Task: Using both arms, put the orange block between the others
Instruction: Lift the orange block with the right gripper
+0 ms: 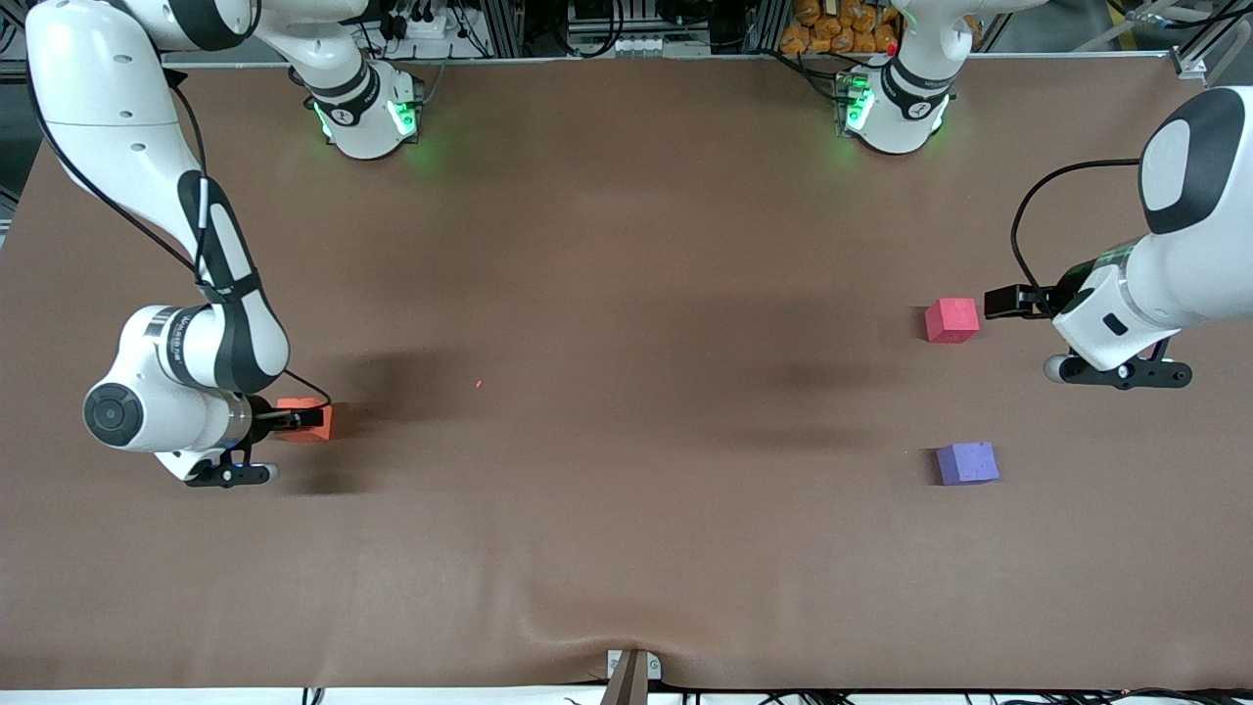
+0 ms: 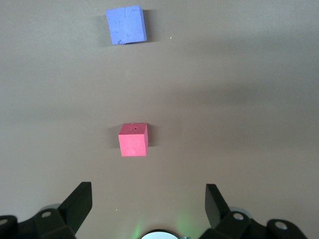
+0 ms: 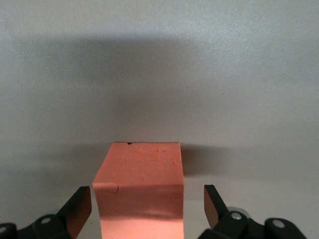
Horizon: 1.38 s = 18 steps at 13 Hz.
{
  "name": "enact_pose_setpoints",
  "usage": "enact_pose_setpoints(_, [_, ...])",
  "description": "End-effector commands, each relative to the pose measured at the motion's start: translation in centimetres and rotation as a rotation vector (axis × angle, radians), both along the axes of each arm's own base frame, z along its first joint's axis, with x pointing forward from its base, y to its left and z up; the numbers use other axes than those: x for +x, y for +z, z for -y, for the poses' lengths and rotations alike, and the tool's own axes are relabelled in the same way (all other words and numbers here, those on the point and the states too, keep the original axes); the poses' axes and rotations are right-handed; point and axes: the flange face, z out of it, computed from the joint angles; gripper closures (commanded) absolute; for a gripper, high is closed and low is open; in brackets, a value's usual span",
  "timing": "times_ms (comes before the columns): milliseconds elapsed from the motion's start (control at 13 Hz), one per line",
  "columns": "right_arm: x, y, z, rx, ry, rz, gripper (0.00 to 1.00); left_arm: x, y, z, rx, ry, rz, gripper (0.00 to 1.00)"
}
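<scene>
Right gripper [image 3: 148,206] spread wide around orange block [image 3: 142,191] (untouched); left gripper [image 2: 148,204] spread, empty.

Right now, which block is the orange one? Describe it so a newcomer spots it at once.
Start at the brown table and go to the right arm's end. There the right gripper sits low with open fingers either side of the orange block. It is the only cube at that end; the red-pink cube and purple cube sit at the left arm's end.
</scene>
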Motion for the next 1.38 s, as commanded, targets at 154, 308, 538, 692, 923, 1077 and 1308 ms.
enact_pose_setpoints(154, [0.0, 0.1, -0.7, 0.005, 0.009, 0.015, 0.44, 0.1, -0.3, 0.2, -0.008, 0.007, 0.002, 0.00])
enact_pose_setpoints(308, [0.7, 1.3, -1.5, 0.005, 0.013, 0.041, 0.63, 0.1, -0.4, 0.2, -0.008, 0.007, 0.000, 0.00])
enact_pose_setpoints(538, [3.2, 6.2, -4.6, 0.009, 0.059, 0.134, 0.68, 0.2, -0.6, 0.3, -0.006, 0.005, -0.004, 0.00])
enact_pose_setpoints(692, [3.8, 9.3, -8.2, 0.022, 0.104, 0.191, 0.69, 0.2, -0.7, 0.3, -0.007, 0.004, -0.004, 0.00])
enact_pose_setpoints(923, [3.1, 11.7, -17.3, 0.031, 0.093, 0.227, 0.72, 0.6, -0.2, 0.4, -0.010, 0.004, 0.021, 0.00])
enact_pose_setpoints(1077, [1.0, 12.0, -25.4, 0.055, 0.015, 0.213, 0.72, 0.7, 0.1, 0.4, -0.012, 0.001, 0.035, 0.00])
enact_pose_setpoints(1308, [-3.1, 10.9, -35.4, 0.169, -0.124, 0.128, 0.73, 0.7, 0.0, 0.2, -0.010, 0.002, 0.035, 0.00])
